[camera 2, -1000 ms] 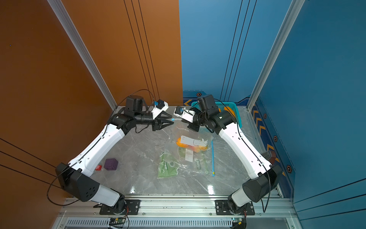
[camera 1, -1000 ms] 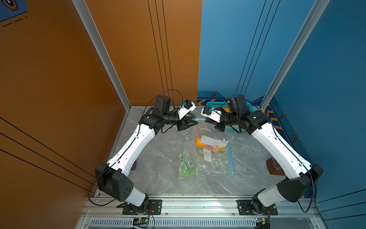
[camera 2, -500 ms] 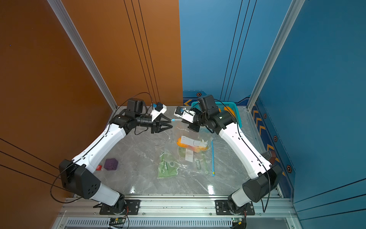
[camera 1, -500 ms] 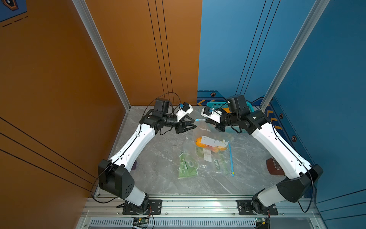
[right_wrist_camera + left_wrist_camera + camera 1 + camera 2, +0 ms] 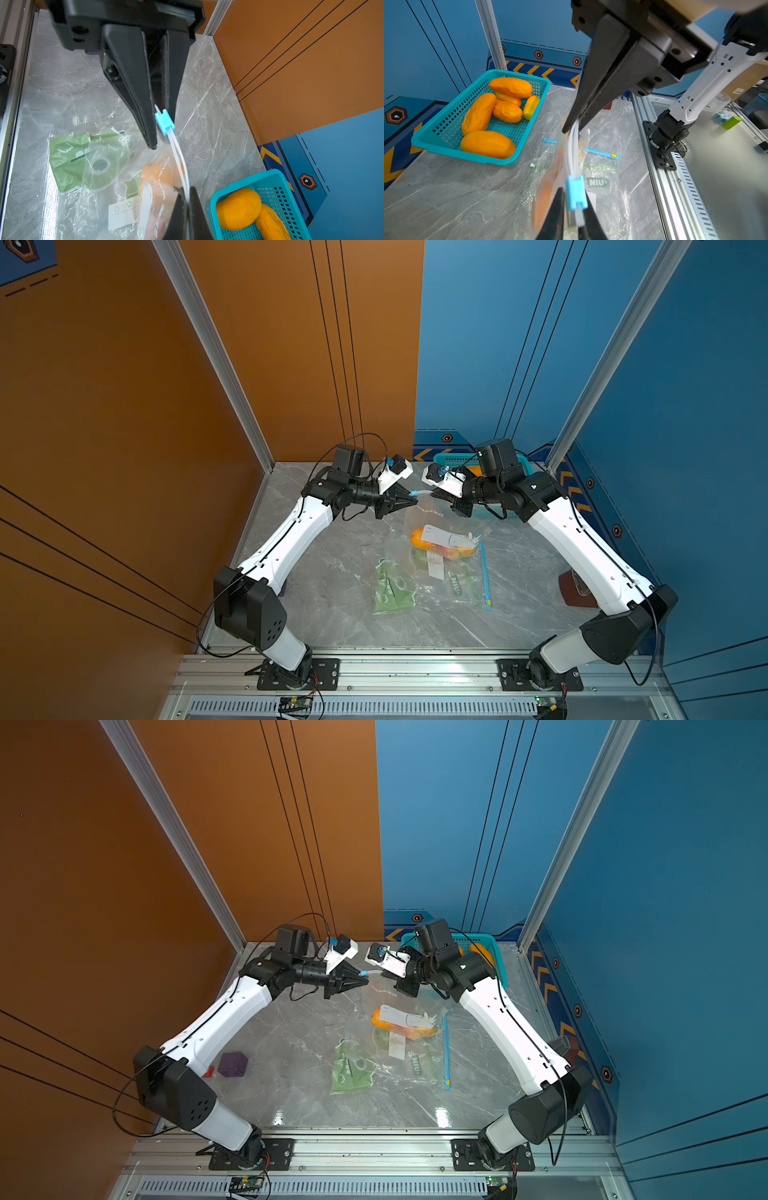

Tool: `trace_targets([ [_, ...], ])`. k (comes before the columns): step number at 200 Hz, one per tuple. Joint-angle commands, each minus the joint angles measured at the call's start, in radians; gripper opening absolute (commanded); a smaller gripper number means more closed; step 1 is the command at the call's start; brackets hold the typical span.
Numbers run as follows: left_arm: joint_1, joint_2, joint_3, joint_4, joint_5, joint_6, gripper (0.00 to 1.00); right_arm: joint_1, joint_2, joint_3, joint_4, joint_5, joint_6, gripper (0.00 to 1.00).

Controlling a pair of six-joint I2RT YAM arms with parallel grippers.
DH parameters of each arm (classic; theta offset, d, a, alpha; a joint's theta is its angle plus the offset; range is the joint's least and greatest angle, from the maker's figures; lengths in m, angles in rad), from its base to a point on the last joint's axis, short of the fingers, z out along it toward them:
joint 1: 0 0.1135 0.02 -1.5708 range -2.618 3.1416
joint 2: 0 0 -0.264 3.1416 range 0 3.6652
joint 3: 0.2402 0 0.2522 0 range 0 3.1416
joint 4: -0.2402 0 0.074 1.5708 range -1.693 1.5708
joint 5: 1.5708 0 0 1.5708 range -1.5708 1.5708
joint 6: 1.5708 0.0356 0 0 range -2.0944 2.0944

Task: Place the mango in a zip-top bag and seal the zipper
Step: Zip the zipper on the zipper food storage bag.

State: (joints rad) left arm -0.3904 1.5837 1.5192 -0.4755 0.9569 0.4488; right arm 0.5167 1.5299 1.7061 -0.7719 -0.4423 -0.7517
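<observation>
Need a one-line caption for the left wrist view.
Left gripper grips the slider, right gripper pinches the zipper of the bag holding a mango; basket behind.

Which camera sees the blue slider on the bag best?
The left wrist view: the blue slider is big and close, inside the left claw. The right wrist view shows it smaller; in both top views it is a speck.

The left arm (image 5: 291, 539) and right arm (image 5: 582, 547) have white link shells, black joint housings and thin black cables clipped along the shells. Each stands on a black base plate (image 5: 326, 674) screwed to the aluminium rail (image 5: 415, 668). At the end farthest from the rail are black tapered fingers (image 5: 133, 83) and a white camera bracket (image 5: 392, 479).
</observation>
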Motion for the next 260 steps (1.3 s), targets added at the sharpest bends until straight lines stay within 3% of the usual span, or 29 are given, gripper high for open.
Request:
trace_targets([
  [1,-0.001,0.002,0.035,-0.004,-0.010,0.001,0.07,-0.003,-0.025,-0.011,-0.010,-0.013,-0.005,0.00],
  [22,0.001,0.007,0.040,-0.003,-0.012,-0.003,0.00,-0.003,-0.027,-0.013,-0.010,-0.016,-0.003,0.00],
  [48,0.001,0.002,0.042,-0.004,-0.022,-0.001,0.00,-0.003,-0.029,-0.013,-0.010,-0.013,-0.003,0.02],
  [79,-0.001,0.006,0.055,-0.005,-0.024,-0.006,0.00,0.004,-0.032,0.004,-0.005,-0.018,0.000,0.24],
  [111,-0.004,0.003,0.053,-0.005,-0.026,0.002,0.00,0.028,-0.017,0.027,0.046,-0.035,0.014,0.31],
  [228,-0.005,-0.011,0.042,-0.005,-0.038,0.004,0.00,0.084,0.098,0.136,0.061,-0.090,0.025,0.24],
  [260,-0.005,-0.006,0.044,-0.005,-0.043,0.002,0.00,0.085,0.102,0.134,0.053,-0.083,0.024,0.14],
])
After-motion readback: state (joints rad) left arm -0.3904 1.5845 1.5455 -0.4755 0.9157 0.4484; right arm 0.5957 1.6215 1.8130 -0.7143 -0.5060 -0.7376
